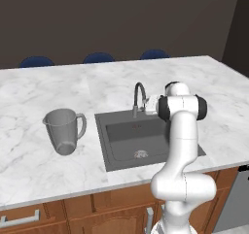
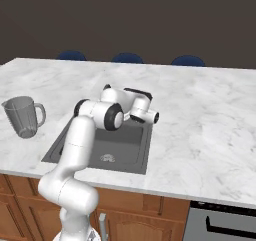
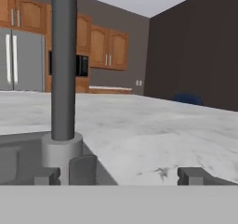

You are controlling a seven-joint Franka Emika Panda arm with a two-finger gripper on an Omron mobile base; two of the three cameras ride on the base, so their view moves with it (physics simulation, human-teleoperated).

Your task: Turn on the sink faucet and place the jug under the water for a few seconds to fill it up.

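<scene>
White marble surface [image 1: 58,172] on a kitchen island, wood cabinet fronts below, dark walls behind. Nearest the robot is the sink [image 1: 146,142], a dark grey recessed rectangle with a little round metal drain and no water running. At its far edge stands the sink faucet [image 1: 139,98], a slim dark gooseneck on a short metallic base. The gripper [image 3: 120,175] sits low just right of that base, fingers spread wide and holding nothing. To turn it on cleanly I'd ease in and nudge the small handle beside the base, not the stem. The jug [image 1: 63,130] is well off to the left on the surface, upright, translucent grey, tapered, loop handle facing the sink. Blue chair backs [image 1: 98,58] beyond the far edge.
</scene>
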